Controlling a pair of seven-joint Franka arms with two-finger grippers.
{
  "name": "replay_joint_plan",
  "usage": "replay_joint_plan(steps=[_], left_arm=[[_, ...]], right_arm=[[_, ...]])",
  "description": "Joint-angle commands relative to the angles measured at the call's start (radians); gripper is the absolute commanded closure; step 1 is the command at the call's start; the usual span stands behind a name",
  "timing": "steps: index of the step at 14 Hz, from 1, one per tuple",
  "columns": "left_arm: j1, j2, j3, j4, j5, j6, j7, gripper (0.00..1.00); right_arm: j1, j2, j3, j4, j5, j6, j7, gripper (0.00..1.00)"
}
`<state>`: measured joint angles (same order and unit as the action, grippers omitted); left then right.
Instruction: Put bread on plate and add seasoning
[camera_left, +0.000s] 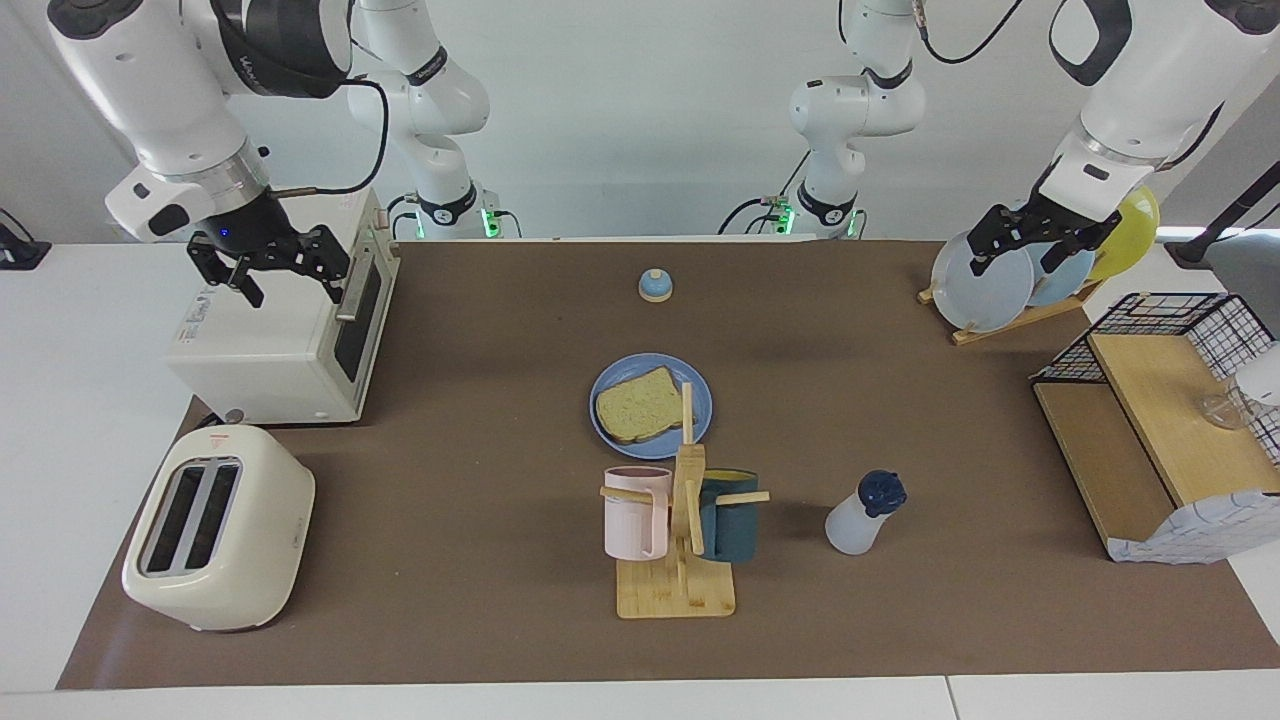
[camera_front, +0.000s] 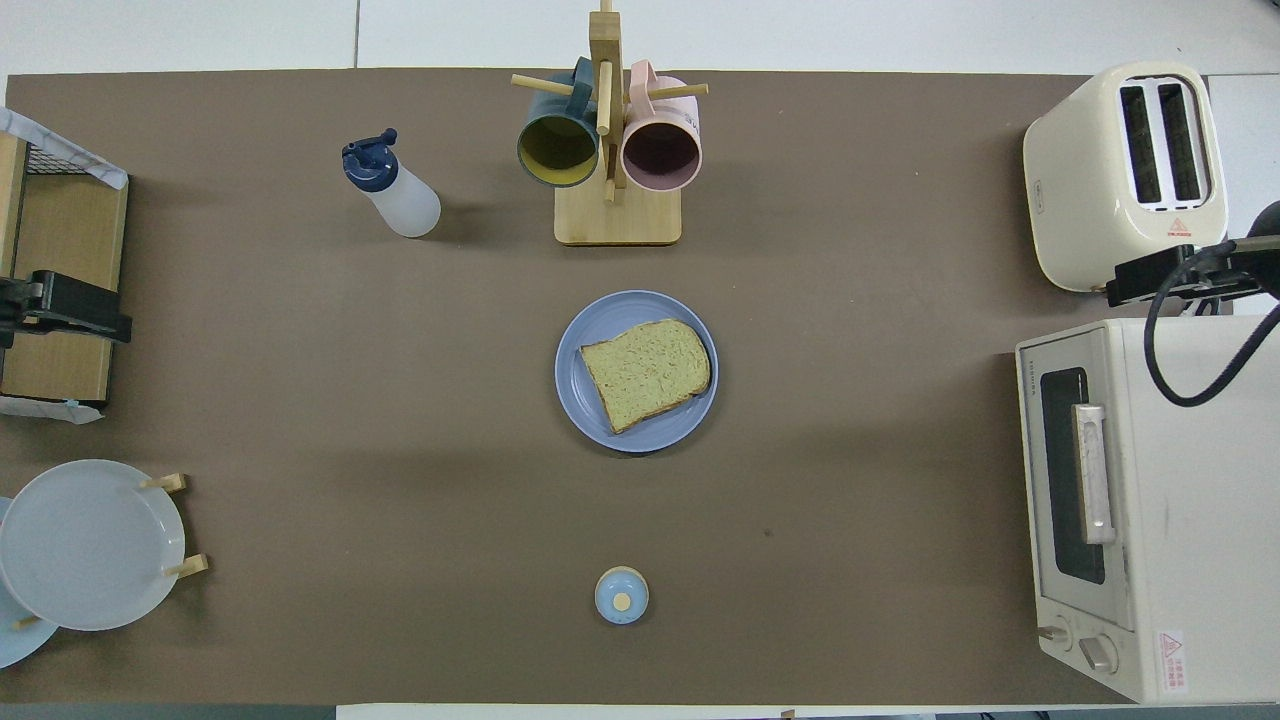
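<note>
The bread (camera_left: 637, 405) (camera_front: 645, 373) lies flat on the round blue plate (camera_left: 700, 395) (camera_front: 575, 390) in the middle of the table. The seasoning (camera_left: 862, 515) (camera_front: 392, 187), a whitish bottle with a dark blue cap, stands farther from the robots than the plate, beside the mug rack toward the left arm's end. My left gripper (camera_left: 1012, 258) (camera_front: 70, 306) hangs open and empty over the wire shelf. My right gripper (camera_left: 290, 282) (camera_front: 1165, 276) waits open and empty above the toaster oven.
A wooden mug rack (camera_left: 680, 545) with a pink and a dark mug stands just past the plate. A small bell (camera_left: 655, 286) sits near the robots. Toaster oven (camera_left: 285, 335) and toaster (camera_left: 215, 525) occupy the right arm's end; plate rack (camera_left: 985, 285) and wire shelf (camera_left: 1160, 420) the left arm's.
</note>
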<state>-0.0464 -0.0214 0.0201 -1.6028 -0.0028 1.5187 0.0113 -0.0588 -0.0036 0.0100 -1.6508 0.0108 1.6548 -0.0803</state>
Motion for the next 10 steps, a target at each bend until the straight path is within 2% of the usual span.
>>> replay_joint_plan(steps=[1, 10], left_arm=[[0.008, 0.012, -0.002, 0.037, -0.02, -0.015, -0.011, 0.0], [0.007, 0.001, -0.009, 0.017, -0.017, 0.009, 0.019, 0.0]], right_arm=[[-0.012, -0.006, 0.005, -0.004, 0.009, -0.004, -0.018, 0.0], [-0.012, -0.006, 0.005, -0.004, 0.009, -0.004, -0.016, 0.0]])
